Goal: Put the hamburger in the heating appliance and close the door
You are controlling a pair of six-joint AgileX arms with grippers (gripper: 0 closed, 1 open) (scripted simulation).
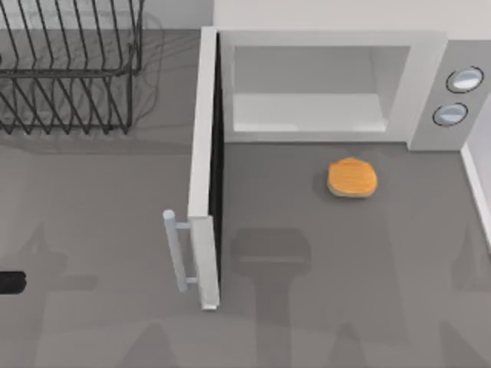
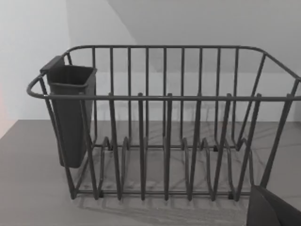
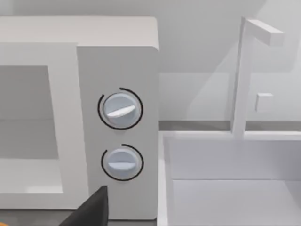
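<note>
Sitting on the grey table (image 1: 115,230) just in front of the microwave (image 1: 322,84), the hamburger (image 1: 352,178) lies flat, a little right of the middle of the oven's opening and apart from it. Nothing is touching the bun. The microwave stands at the far side of the table with its cavity bare; its control panel on the right carries two round knobs (image 1: 457,96), seen close up from the right wrist (image 3: 121,136). The door (image 1: 205,176) is swung fully open, standing out toward the near side from the left edge of the cavity, with its bar handle (image 1: 175,249) on the left face near the free end. Far left of the door is a black wire rack (image 1: 69,65); the left wrist view faces it (image 2: 164,122) and shows a dark cup (image 2: 70,113) hung on one end. A white tray-like frame (image 3: 235,165) stands just right of the microwave. A dark part of the left arm (image 1: 11,282) shows at the table's left edge. Whether either gripper's fingers are open or closed cannot be told, and neither has hold of anything visible.
</note>
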